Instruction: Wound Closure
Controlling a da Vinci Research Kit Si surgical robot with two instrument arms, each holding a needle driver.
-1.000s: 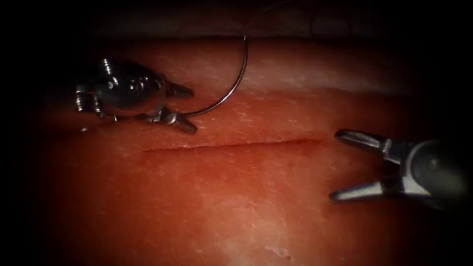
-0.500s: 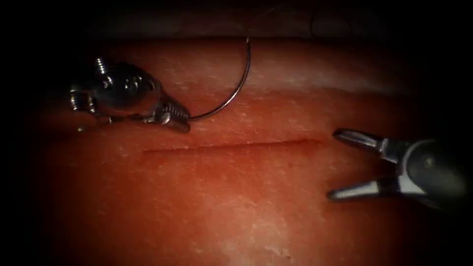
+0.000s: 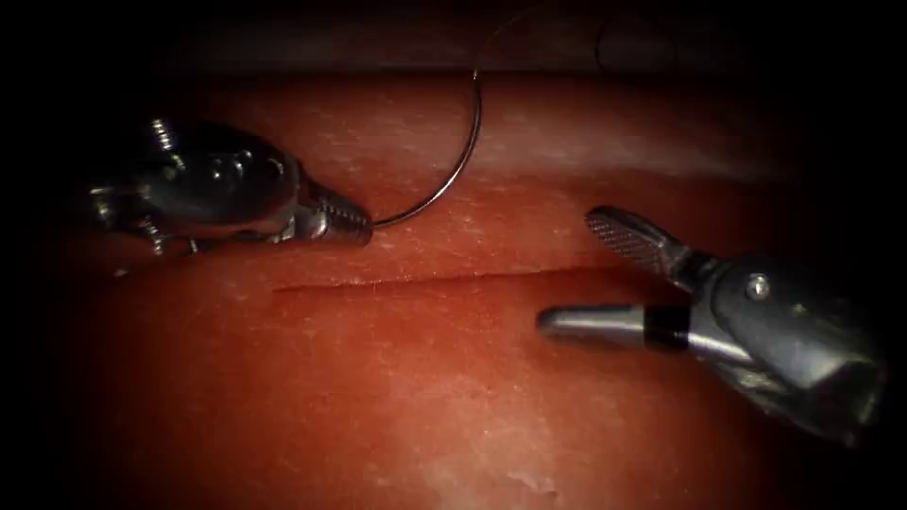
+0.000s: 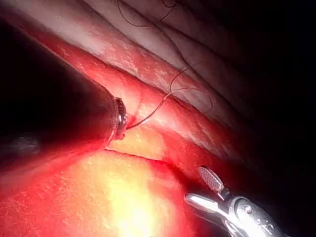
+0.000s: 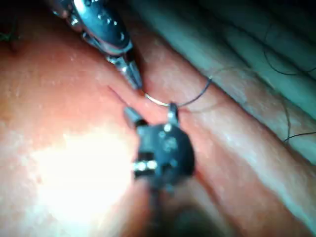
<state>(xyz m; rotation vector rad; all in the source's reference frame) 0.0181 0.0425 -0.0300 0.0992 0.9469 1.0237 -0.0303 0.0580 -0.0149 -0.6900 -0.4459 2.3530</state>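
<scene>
While the left tool [image 3: 354, 227] grips the needle [image 3: 453, 165], the right tool [image 3: 567, 274] gapes empty.

Thin curved needle [image 3: 453, 175] arcing above the tissue [image 3: 453, 397], straight closed cut [image 3: 444, 279] running across

Your tissue [image 3: 453, 397] carries a straight cut [image 3: 444, 278], thread [image 4: 148, 19] lying over its pale far edge

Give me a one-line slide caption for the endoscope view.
Left tool grips the needle at one end, above the cut; right tool open, empty.
</scene>
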